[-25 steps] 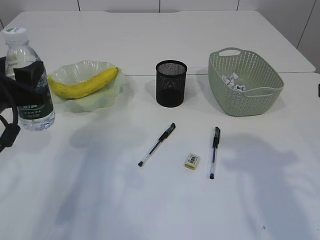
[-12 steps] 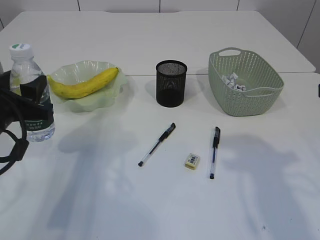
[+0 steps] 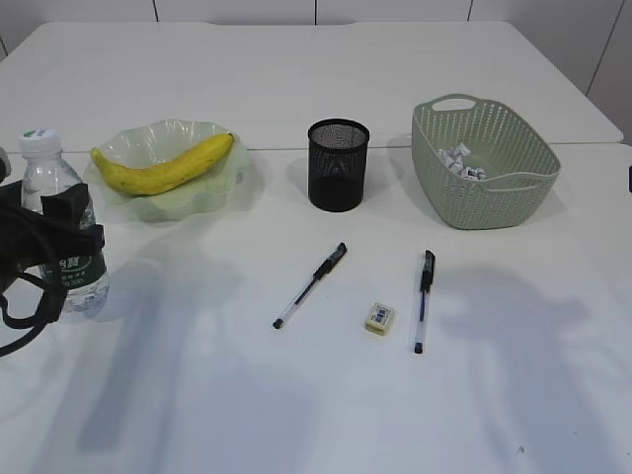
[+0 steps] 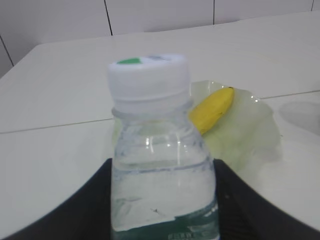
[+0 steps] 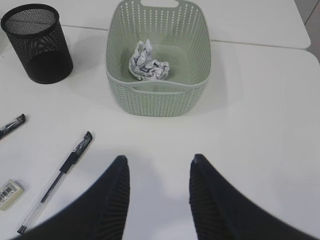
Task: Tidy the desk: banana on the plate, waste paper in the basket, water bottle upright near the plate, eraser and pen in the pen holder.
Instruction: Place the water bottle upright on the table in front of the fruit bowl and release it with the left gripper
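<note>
My left gripper (image 3: 61, 235) is shut on the clear water bottle (image 3: 44, 176), upright at the table's left edge, in front and left of the green plate (image 3: 158, 131). The left wrist view shows the bottle (image 4: 150, 80) between the jaws (image 4: 162, 165). The banana (image 3: 163, 168) lies on the plate. Two pens (image 3: 310, 284) (image 3: 423, 299) and the eraser (image 3: 379, 318) lie on the table in front of the black mesh pen holder (image 3: 338, 165). Crumpled paper (image 5: 147, 62) lies in the green basket (image 5: 157, 100). My right gripper (image 5: 157, 165) is open and empty over bare table.
The basket (image 3: 484, 188) stands at the back right. A seam between two tables runs behind the plate and holder. The right gripper does not show in the exterior view. In the right wrist view a pen (image 5: 55, 182) and the eraser (image 5: 9, 193) lie left of the gripper.
My left gripper has carried the upright bottle downward and toward the front; its base is still a little above the table. Nothing else has moved.
</note>
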You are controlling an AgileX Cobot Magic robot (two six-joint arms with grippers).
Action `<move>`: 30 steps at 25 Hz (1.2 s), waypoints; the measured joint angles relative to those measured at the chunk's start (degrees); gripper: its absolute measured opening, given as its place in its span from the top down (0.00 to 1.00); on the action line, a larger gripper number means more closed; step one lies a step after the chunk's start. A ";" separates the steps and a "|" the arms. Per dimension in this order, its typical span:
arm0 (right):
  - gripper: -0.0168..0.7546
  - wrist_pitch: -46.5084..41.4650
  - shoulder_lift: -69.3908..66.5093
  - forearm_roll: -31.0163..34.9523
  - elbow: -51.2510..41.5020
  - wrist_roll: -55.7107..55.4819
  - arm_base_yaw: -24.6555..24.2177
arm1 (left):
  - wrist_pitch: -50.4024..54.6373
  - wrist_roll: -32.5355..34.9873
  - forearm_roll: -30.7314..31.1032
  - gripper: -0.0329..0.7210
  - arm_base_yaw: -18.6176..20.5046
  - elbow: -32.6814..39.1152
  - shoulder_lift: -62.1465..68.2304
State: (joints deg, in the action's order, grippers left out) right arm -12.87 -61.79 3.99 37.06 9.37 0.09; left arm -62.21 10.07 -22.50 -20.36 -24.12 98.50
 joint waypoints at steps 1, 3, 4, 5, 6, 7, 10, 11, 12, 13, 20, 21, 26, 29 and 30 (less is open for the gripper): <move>0.59 0.00 0.00 -0.10 0.00 0.00 0.00 | 0.00 -0.89 0.45 0.47 0.39 0.00 0.25; 0.59 0.00 0.00 -0.10 0.00 0.00 0.00 | 0.00 -2.31 1.64 0.47 1.40 0.00 1.09; 0.59 0.00 0.00 -0.10 0.00 0.00 0.00 | 0.00 -2.90 2.27 0.47 1.84 0.00 1.34; 0.59 0.00 0.00 -0.10 0.00 0.00 0.00 | 0.00 -3.33 2.97 0.47 1.95 0.00 1.83; 0.59 0.00 0.00 -0.10 0.00 0.00 0.00 | 0.00 -3.56 3.59 0.47 2.04 0.00 2.29; 0.59 0.00 0.00 -0.10 0.00 0.00 0.00 | 0.00 -3.81 4.33 0.47 2.04 0.00 2.69; 0.59 0.00 0.00 -0.10 0.00 0.00 0.00 | 0.00 -4.20 6.62 0.47 2.04 0.00 3.55; 0.59 0.00 0.00 -0.10 0.00 0.00 0.00 | 0.00 -4.20 7.16 0.47 2.04 0.00 3.69; 0.59 0.00 0.00 -0.10 0.00 0.00 0.00 | 0.00 -4.34 7.44 0.47 2.04 0.00 3.94; 0.59 0.00 0.00 -0.10 0.00 0.00 0.00 | 0.00 -4.34 7.71 0.47 2.04 0.00 4.04; 0.59 -0.21 0.00 -0.10 0.00 0.00 0.00 | -1.46 -4.46 11.65 0.47 2.04 0.00 5.51; 0.59 -0.21 0.00 -0.10 0.00 0.00 0.00 | -1.75 -4.56 12.72 0.47 2.04 0.00 5.80; 0.59 -0.21 0.00 -0.10 0.00 0.00 0.00 | -3.54 -4.65 14.62 0.47 2.04 -0.32 7.15; 0.59 0.00 0.00 -0.10 0.00 0.00 0.00 | -5.11 -4.77 14.87 0.47 2.04 -0.43 8.31; 0.59 0.07 0.00 -0.10 0.00 0.00 0.00 | -5.74 -4.77 15.00 0.47 2.04 -0.43 8.74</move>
State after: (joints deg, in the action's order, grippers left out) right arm -12.80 -61.79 3.89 37.06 9.37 0.09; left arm -67.95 5.29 -7.51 -18.32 -24.55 107.24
